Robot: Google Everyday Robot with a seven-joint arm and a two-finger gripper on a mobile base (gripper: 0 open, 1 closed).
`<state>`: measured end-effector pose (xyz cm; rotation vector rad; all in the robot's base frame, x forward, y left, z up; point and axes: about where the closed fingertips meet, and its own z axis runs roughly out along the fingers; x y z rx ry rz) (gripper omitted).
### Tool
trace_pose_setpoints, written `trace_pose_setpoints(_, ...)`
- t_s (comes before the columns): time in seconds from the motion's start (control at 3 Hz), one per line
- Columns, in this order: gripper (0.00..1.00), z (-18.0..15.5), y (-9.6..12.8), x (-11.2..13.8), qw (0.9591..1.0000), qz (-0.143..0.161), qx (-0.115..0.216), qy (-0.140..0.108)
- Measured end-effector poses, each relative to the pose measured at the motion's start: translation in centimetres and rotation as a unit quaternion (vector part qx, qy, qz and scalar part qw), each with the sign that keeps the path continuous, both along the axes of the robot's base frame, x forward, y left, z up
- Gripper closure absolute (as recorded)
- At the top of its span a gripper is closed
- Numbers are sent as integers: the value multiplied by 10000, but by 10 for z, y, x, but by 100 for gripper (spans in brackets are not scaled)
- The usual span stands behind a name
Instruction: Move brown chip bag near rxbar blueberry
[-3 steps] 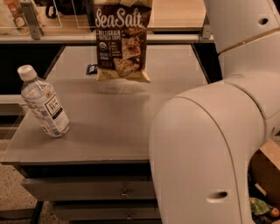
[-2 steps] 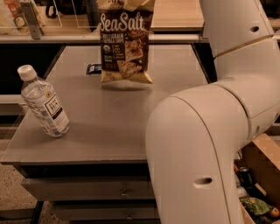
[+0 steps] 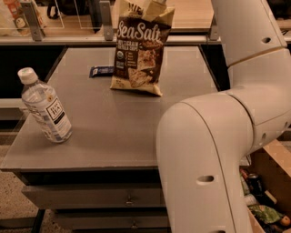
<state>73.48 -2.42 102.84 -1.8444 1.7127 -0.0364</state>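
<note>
While the brown chip bag (image 3: 138, 52) stands upright on the table (image 3: 113, 127), the rxbar blueberry (image 3: 101, 71) lies just left of its base. The gripper (image 3: 152, 3) sits at the bag's top; whether it grips cannot be told. A water bottle (image 3: 45, 107) sits well left of the bag.

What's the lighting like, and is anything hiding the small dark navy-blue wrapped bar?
Camera view: dim warm light, no glare on the crinkly dark-brown chip bag. Camera view: the small navy-blue wrapped bar lies left of the bag, which hides its right end; the gripper is at the top edge above the bag, mostly cropped.
</note>
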Motion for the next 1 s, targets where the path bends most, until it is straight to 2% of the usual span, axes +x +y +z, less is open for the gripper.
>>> trace_pose_setpoints(0.33,15,-11,-17,3,9999,-127,-44,93)
trace_pose_setpoints(0.67,0,-19,-23,2,9998,-58,-13,177)
trace_pose_setpoints(1.0,0,-18,-18,10,9999,-78,59,62)
